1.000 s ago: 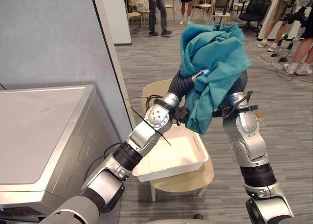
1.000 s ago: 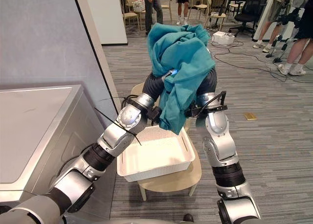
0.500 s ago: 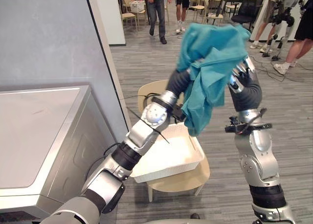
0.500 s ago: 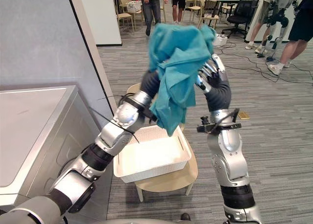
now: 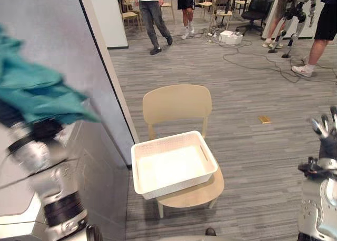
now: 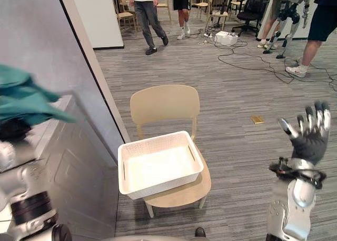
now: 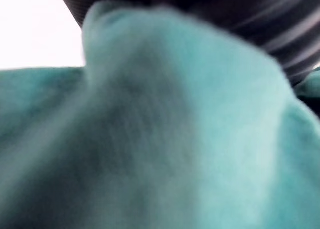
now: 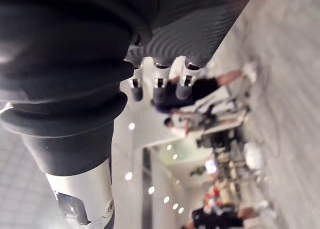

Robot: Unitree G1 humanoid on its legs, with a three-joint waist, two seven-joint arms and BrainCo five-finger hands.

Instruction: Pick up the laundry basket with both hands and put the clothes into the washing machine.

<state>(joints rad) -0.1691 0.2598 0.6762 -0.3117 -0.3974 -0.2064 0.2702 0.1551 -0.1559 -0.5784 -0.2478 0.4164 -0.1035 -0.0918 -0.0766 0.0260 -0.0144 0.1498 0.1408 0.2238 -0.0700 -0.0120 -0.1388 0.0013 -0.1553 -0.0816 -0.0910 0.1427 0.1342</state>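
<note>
You had the teal cloth (image 5: 39, 96) draped over your left hand (image 7: 235, 11), above the washing machine (image 6: 79, 170). Its fingers were partly closed. Your right hand (image 6: 308, 136) was raised, fingers spread, holding nothing, well apart from the cloth. The white basket (image 5: 168, 140) sat on the chair (image 5: 176, 107), between both hands.

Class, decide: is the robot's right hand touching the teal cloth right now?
Apart. The right eye view shows the right hand open at the far right and the teal cloth at the far left, with the laundry basket between them.
</note>
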